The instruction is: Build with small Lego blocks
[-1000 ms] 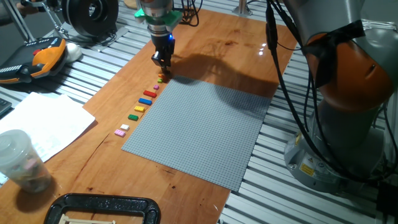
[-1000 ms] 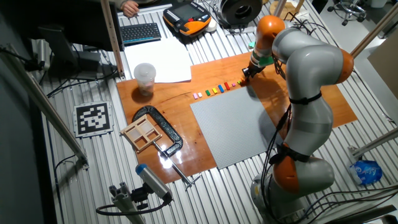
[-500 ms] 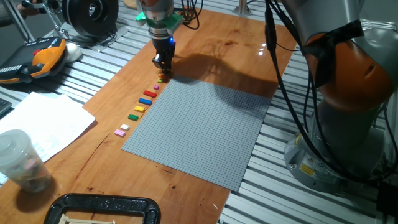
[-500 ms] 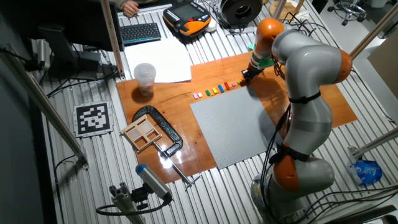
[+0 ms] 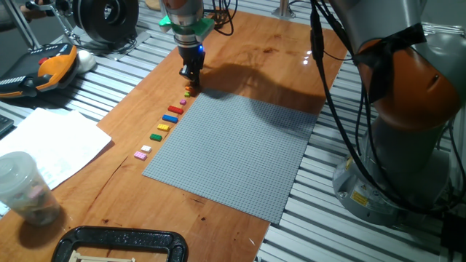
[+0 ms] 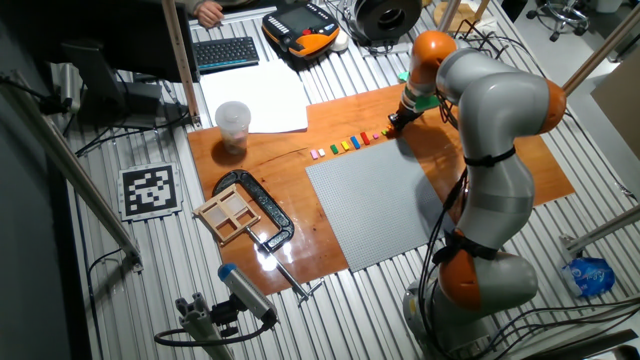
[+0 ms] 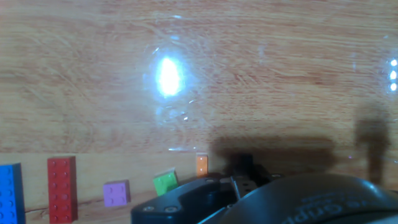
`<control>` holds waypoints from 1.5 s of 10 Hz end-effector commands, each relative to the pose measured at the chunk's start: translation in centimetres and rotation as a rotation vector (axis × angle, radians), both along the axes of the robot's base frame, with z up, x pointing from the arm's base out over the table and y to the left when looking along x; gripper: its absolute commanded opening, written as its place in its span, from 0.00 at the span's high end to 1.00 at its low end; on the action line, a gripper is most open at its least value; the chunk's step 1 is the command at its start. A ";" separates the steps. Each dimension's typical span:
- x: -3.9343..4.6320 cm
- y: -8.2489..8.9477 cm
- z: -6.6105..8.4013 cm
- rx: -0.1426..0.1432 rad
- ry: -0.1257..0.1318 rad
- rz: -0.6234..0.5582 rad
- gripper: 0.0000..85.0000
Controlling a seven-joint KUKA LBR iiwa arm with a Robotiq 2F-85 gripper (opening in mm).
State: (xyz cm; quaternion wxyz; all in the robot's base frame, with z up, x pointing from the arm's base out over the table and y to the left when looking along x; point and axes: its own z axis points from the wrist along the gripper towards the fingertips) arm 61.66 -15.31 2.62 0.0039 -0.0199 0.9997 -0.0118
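A row of small Lego blocks lies on the wooden board along the left edge of the grey baseplate (image 5: pixel 240 149). It runs from a pink block (image 5: pixel 140 155) through white, green, yellow (image 5: pixel 162 127), blue (image 5: pixel 170 118) and red (image 5: pixel 175 109) blocks to tiny ones at the far end. My gripper (image 5: pixel 191 76) hangs low over that far end, its tips just above the board. The hand view shows blue (image 7: pixel 7 193), red (image 7: pixel 62 186), purple (image 7: pixel 116 193), green (image 7: pixel 165 183) and orange (image 7: pixel 201 165) blocks, and part of my gripper. The fingers look close together, but their gap is not visible.
A clear plastic cup (image 5: pixel 22 185) and white paper (image 5: pixel 51 142) lie to the left. A black clamp (image 5: pixel 120 244) sits at the near edge, holding a wooden tray (image 6: pixel 228 213). An orange pendant (image 5: pixel 51 65) and a keyboard (image 6: pixel 222 52) lie beyond. The arm's base (image 5: pixel 393 167) stands to the right.
The gripper has barely moved at the far end of the row. The blocks have not moved.
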 end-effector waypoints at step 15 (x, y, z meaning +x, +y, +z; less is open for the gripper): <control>-4.56 3.0 2.3 0.011 -0.005 -0.035 1.00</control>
